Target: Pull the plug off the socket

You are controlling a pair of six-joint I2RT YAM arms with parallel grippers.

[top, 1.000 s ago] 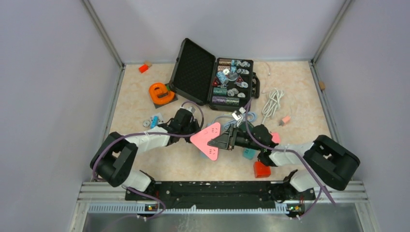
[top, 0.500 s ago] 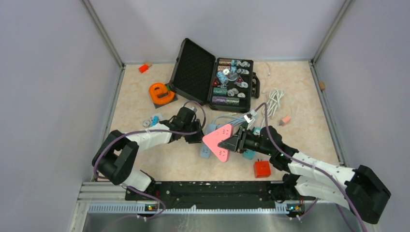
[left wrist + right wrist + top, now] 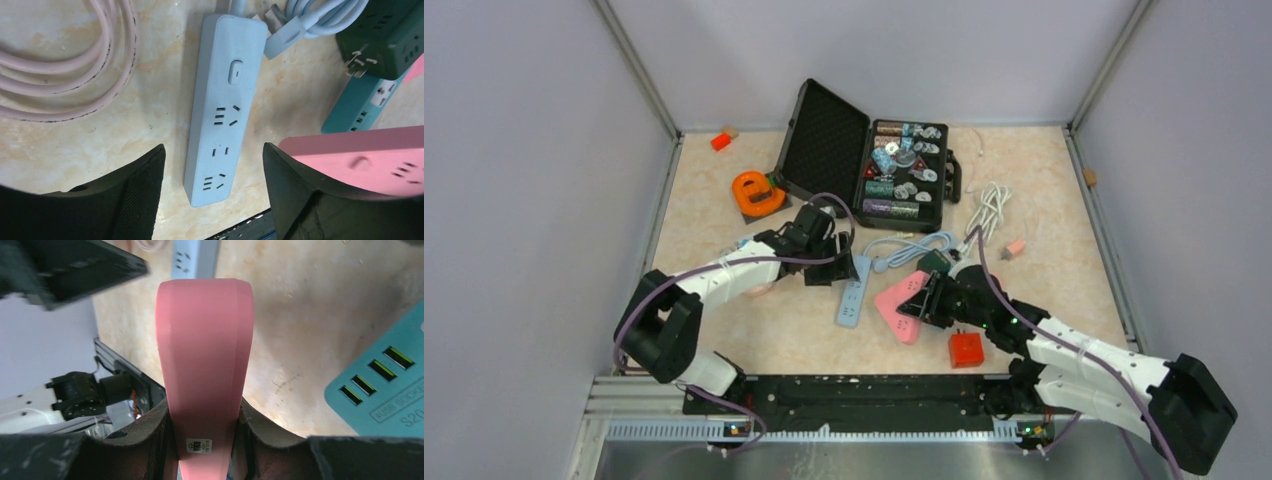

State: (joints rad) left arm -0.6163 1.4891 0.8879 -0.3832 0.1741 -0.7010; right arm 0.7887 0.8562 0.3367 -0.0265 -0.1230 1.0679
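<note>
My right gripper [image 3: 928, 302] [image 3: 204, 405] is shut on the middle of one side of the pink triangular socket [image 3: 898, 306] [image 3: 202, 330], which it holds tilted just above the table. My left gripper [image 3: 846, 272] [image 3: 212, 147] hangs open, with nothing in it, over a light blue power strip [image 3: 851, 293] [image 3: 220, 115] lying flat below it. The light blue plug [image 3: 282, 42] lies loose beside the strip's cable end, its prongs bare and in no socket. Its coiled cable [image 3: 907, 243] runs behind it.
An open black case [image 3: 824, 150] of small parts stands at the back. Near it is an orange tape holder [image 3: 757, 193]. A red cube [image 3: 965, 349], a teal socket block [image 3: 385, 385], a dark green adapter [image 3: 390, 35], a pink cord [image 3: 65, 65] and a white cable [image 3: 989, 205] lie around.
The right gripper carried the pink socket right and down. The left gripper opened and shifted back a little. The light blue strip now lies in full view on the table.
</note>
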